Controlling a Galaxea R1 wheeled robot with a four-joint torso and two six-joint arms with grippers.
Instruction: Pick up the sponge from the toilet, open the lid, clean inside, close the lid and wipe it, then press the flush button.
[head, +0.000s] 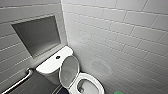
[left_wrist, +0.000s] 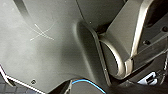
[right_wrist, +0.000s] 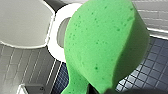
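Observation:
The white toilet (head: 97, 86) stands in the corner with its lid (head: 68, 70) raised against the tank (head: 48, 64). The bowl is uncovered. A dark round flush button (head: 58, 57) sits in the middle of the tank top. A sliver of the bright green sponge (head: 119, 92) pokes in at the lower edge of the head view, right of the bowl. In the right wrist view the sponge (right_wrist: 105, 45) looms large, pinched at its narrow end by my right gripper (right_wrist: 100, 90). Behind it are the seat (right_wrist: 55, 47) and raised lid (right_wrist: 22, 22). My left gripper is open, holding nothing.
A metal grab bar (head: 21, 81) runs along the wall left of the tank, below a recessed niche (head: 38, 35). A white tiled wall (head: 120, 37) closes in on the toilet's right. Dark small-tiled floor (right_wrist: 150, 75) lies beside the bowl.

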